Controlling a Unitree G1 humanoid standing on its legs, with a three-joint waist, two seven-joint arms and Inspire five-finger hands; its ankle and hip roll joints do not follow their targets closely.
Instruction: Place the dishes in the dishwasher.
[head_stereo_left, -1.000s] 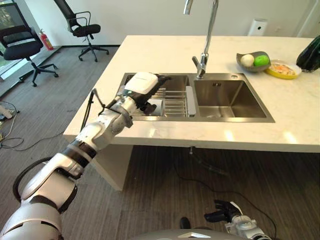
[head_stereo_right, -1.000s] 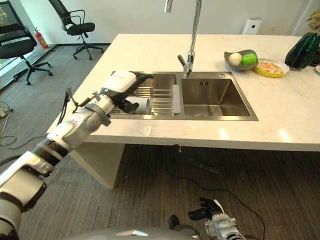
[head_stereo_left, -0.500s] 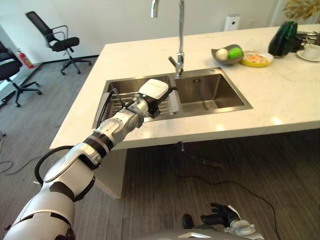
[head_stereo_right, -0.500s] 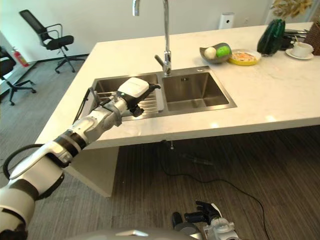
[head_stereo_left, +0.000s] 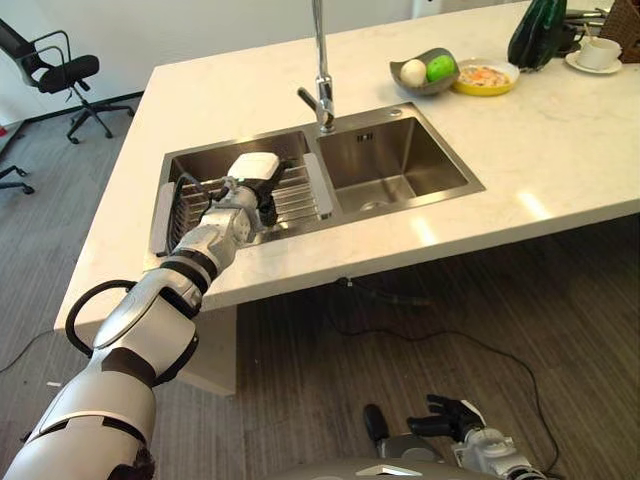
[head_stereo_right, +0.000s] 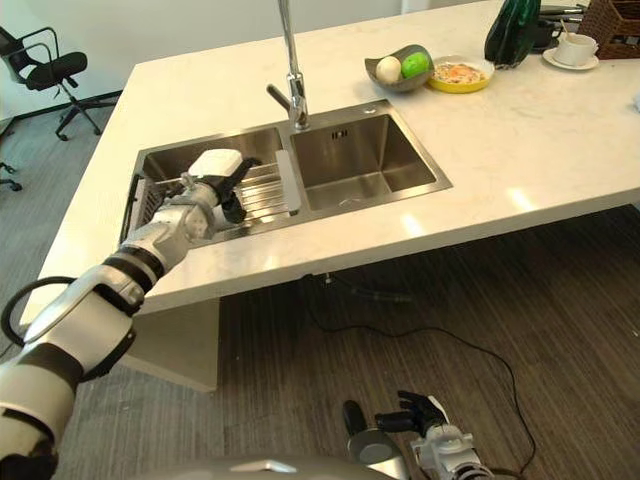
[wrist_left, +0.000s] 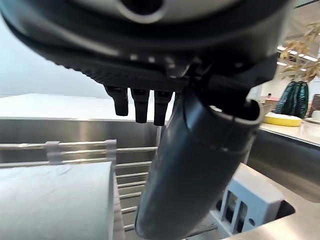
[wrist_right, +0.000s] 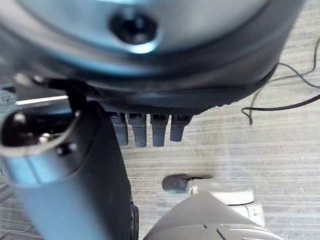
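Observation:
My left hand (head_stereo_left: 252, 172), its back under a white cover, reaches into the left basin of the steel sink (head_stereo_left: 240, 145) and hovers low over a wire dish rack (head_stereo_left: 292, 192). In the left wrist view its fingers (wrist_left: 141, 105) hang relaxed and its thumb (wrist_left: 190, 165) stands apart, with nothing between them. Just under the hand, a pale grey dish (wrist_left: 55, 200) lies on the rack. On the counter at the far right stand a grey bowl (head_stereo_left: 418, 75) with fruit, a yellow plate (head_stereo_left: 485, 76) and a cup on a saucer (head_stereo_left: 598, 53). My right hand (head_stereo_left: 447, 412) hangs low over the floor, fingers (wrist_right: 147, 130) straight.
A tall tap (head_stereo_left: 320, 60) rises between the two basins; the right basin (head_stereo_left: 385, 165) holds nothing. A dark green vase (head_stereo_left: 535, 32) stands by the cup. Office chairs (head_stereo_left: 55, 70) stand on the floor beyond the counter's left end.
The whole view has swung, so the camera has moved. Relative to the sink, my left hand has gone from the basin's left part towards the rack's middle and lower.

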